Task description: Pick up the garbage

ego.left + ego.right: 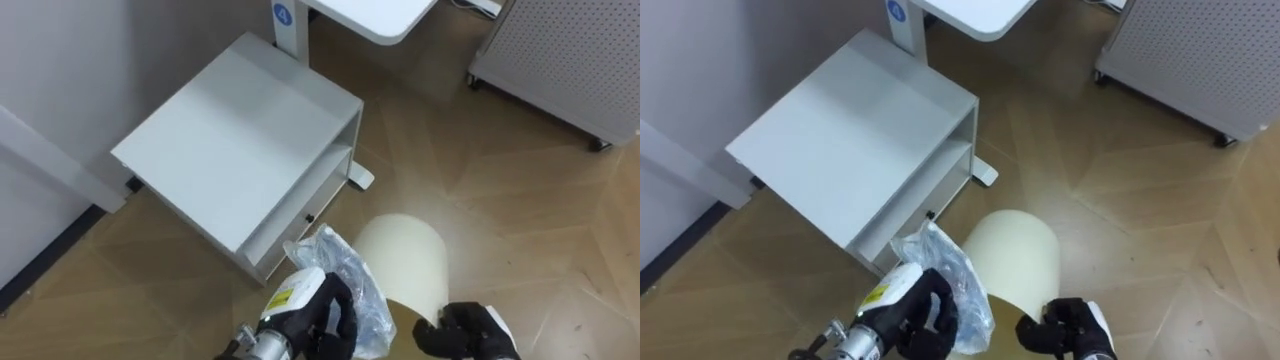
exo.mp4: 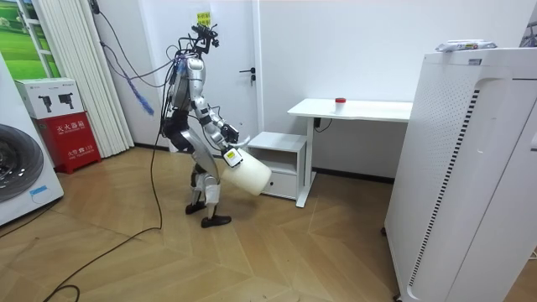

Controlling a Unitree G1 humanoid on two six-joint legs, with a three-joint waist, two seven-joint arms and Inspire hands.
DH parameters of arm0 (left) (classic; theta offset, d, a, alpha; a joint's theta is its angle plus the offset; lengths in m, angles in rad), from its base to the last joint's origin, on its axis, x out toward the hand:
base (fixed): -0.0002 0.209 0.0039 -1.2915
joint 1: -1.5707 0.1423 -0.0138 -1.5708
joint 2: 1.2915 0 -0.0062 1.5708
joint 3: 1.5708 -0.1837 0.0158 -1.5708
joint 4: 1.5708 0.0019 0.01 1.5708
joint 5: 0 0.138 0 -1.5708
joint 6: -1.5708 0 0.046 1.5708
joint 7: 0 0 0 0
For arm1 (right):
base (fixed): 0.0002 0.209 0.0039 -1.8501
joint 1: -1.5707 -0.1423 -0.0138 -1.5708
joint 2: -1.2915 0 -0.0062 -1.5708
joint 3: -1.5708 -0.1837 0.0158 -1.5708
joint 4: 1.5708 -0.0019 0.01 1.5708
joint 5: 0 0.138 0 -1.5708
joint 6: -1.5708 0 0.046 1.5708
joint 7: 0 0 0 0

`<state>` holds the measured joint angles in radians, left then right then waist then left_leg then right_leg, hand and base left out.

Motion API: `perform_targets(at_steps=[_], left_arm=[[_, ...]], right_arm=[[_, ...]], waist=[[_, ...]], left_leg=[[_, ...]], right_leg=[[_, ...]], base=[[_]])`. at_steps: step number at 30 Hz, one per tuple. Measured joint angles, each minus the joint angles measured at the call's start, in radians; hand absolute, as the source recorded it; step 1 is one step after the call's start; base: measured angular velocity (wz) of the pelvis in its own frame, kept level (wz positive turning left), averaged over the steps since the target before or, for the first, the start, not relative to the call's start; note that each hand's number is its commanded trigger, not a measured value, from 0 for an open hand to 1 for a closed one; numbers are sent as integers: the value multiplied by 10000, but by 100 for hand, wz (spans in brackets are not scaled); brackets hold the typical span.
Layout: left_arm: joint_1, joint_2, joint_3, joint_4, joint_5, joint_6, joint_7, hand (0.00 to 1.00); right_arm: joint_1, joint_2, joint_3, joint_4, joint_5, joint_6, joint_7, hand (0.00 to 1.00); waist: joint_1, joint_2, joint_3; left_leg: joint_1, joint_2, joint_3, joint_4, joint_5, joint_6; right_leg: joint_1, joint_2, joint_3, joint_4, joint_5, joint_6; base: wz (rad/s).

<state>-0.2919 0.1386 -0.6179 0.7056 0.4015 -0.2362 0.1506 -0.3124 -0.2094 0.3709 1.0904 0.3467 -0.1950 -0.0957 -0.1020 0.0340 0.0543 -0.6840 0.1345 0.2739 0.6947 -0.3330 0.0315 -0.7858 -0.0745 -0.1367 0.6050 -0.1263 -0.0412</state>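
I hold a cream waste bin (image 1: 405,260) tipped on its side in front of me, its closed bottom pointing away. A crumpled clear plastic bag (image 1: 348,272) bulges out at the bin's near left side. My left hand (image 1: 322,308) is curled round the bag. My right hand (image 1: 470,335) grips the bin's near rim at the lower right. In the room view I stand bent a little forward beside the low cabinet, holding the bin (image 2: 248,173) at about knee height.
A low grey cabinet (image 1: 240,140) with an open shelf stands just ahead on my left. Beyond it are a white desk (image 1: 370,15) and a perforated white unit (image 1: 560,60) on castors. Wooden floor lies ahead on the right.
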Motion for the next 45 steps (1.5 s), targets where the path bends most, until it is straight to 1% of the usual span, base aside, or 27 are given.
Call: perform_targets(at_steps=[6,8,13,19,22,25,28,32,33,34,35,39,45], left_arm=[[140,-4,-46,-54,-179,0,-564,100],[222,20,-54,-210,-179,-12,-669,100],[257,15,-259,-532,-237,-16,-1017,100],[414,-7,-390,-785,-893,-27,-1423,100],[494,35,-554,-786,-1171,-26,-1623,100],[530,59,-712,-785,-1171,-26,-1816,100],[616,73,-744,-785,-1194,-26,-2003,100],[725,83,-748,-785,-1348,-25,-2160,100],[726,84,-748,-785,-1351,-25,-2247,78],[726,84,-748,-785,-1352,-25,-2292,18],[725,84,-747,-785,-1353,-25,-2308,0],[725,85,-744,-785,-1357,-25,-2428,0],[725,98,-742,-784,-1355,-20,-2490,0]], right_arm=[[8,-15,-12,49,-1,-22,0,100],[-6,-18,-15,104,51,-98,-1,100],[-30,-27,-5,421,409,-211,-1,100],[-14,-26,-8,456,495,-212,25,100],[-14,-26,-4,456,538,-211,52,100],[2,-15,1,456,672,-206,126,100],[22,55,5,458,764,-202,151,100],[29,67,2,458,770,-203,248,100],[27,72,2,458,770,-203,280,100],[25,77,5,458,771,-204,362,100],[27,87,4,458,774,-204,423,100],[38,200,12,458,792,-206,658,100],[140,214,-8,457,792,-173,837,100]], waist=[[28,6,-5],[67,5,-8],[239,-15,-76],[231,-31,-86],[222,-47,-91],[212,-122,-107],[180,-199,-105],[144,-219,-100],[145,-221,-100],[145,-221,-100],[149,-221,-100],[164,-223,-99],[191,-226,-96]], left_leg=[[3,-9,-1,0,42,66],[12,-23,-6,0,45,70],[48,-37,3,-4,47,73],[47,-53,4,-8,47,75],[45,-59,2,-11,47,74],[45,-51,3,-11,47,75],[47,-50,3,-12,47,74],[36,-51,-4,-24,46,75],[28,-49,-5,-27,46,75],[22,-48,-5,-29,46,75],[21,-46,-4,-30,46,75],[20,-51,-2,-38,46,75],[-21,-46,1,-24,46,76]], right_leg=[[10,-116,-18,18,4,8],[12,-128,-27,10,6,12],[27,-137,-28,24,7,13],[23,-138,2,14,10,17],[16,-138,0,19,10,18],[12,-136,29,16,9,18],[12,-132,33,10,11,19],[7,-134,30,-7,12,23],[0,-134,30,-10,12,23],[-9,-134,29,-9,12,23],[-12,-132,29,-10,12,23],[-18,-134,31,-12,12,23],[-54,-126,33,-8,13,25]], base=[[4],[0],[0],[0],[0],[0],[0],[0],[0],[0],[0],[0],[0]])
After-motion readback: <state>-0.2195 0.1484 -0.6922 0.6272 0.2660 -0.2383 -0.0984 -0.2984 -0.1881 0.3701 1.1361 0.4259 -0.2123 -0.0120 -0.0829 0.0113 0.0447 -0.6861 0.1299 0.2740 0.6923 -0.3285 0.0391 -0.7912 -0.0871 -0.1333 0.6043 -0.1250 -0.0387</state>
